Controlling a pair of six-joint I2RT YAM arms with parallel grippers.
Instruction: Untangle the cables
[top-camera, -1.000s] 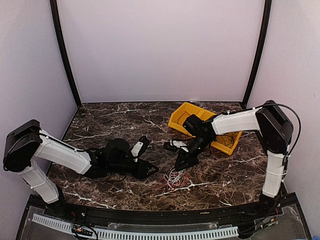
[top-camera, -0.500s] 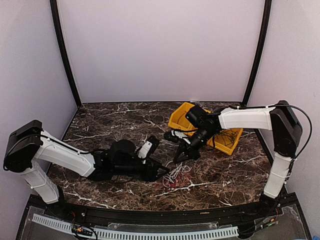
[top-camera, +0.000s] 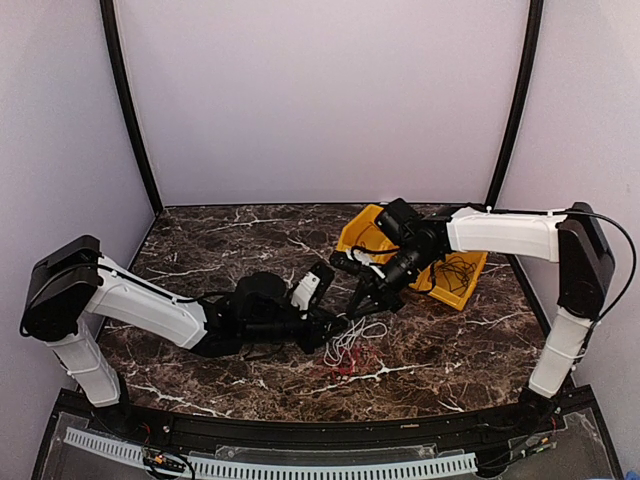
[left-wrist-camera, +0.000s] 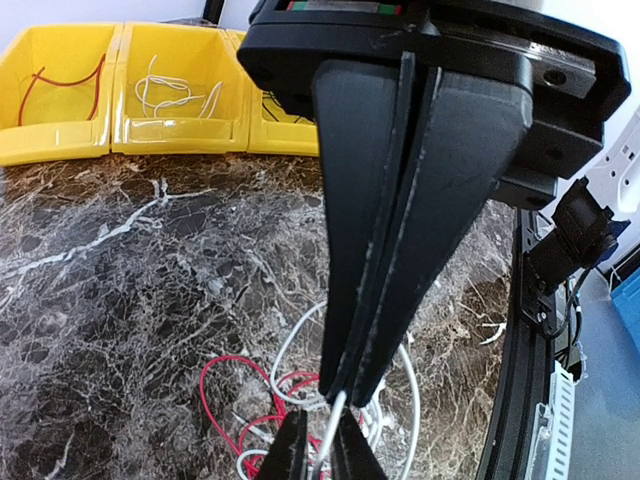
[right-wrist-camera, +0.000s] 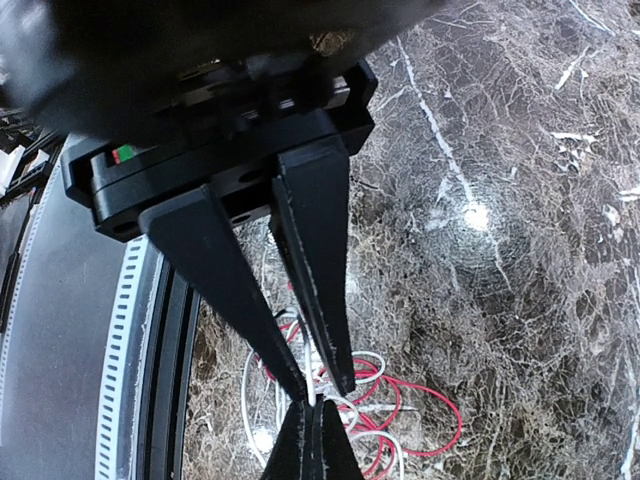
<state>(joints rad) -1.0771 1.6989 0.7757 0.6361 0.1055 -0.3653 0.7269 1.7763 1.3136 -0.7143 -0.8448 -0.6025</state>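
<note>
Dark marble table (top-camera: 200, 250), veined white, viewed from overhead, with a yellow bin (top-camera: 362, 238) toward the far right. At the centre, nearer the front edge, the cables (top-camera: 350, 346) in a small loose heap: white cable (top-camera: 338, 352) looped over red cable (top-camera: 345, 369). Left gripper (top-camera: 335, 325) reaching in low from the left, right gripper (top-camera: 362, 305) angled down from the bin side, tips almost meeting above the heap. From the left wrist: left gripper (left-wrist-camera: 320, 455) at the bottom edge, tips a narrow gap apart, straddling the white cable without visibly pinching it. Facing it, right gripper (left-wrist-camera: 340, 392) with fingers pressed together, clamped on that same white cable where it rises from the heap. From the right wrist: right gripper (right-wrist-camera: 310, 440) tips closed together on the white cable, red loops spread on the stone beyond. Likely risks from here: both grippers working at nearly one spot, so lifting the whole knot instead of parting it. Thin cable slipping from the pinch. Red loops snagging and dragging along. Fingertips colliding, being so close.
</note>
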